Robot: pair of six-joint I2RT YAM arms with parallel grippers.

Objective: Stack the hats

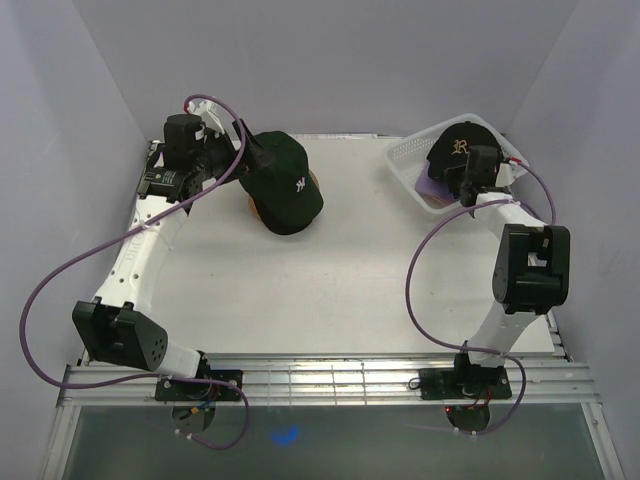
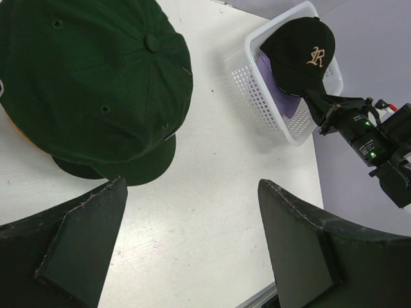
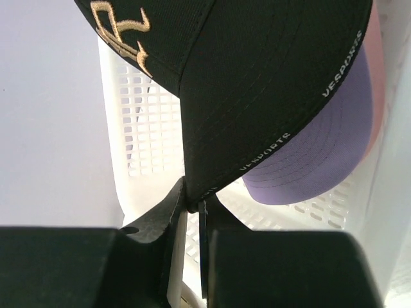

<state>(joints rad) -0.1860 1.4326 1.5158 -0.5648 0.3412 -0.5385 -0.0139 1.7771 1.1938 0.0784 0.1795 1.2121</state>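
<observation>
our right end effector (image 3: pixel 192 204) is closed on the brim of the black cap (image 3: pixel 257 83), which lies over a lavender cap (image 3: pixel 321 154) in the white basket (image 3: pixel 141 141). our left end effector (image 2: pixel 192 186) stands open and empty near the dark green cap (image 2: pixel 90 83).

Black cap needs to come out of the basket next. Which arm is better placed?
Right. The right gripper is shut on the black cap by its brim, at the white basket. The left gripper hangs open across the table, beside the green cap.
</observation>
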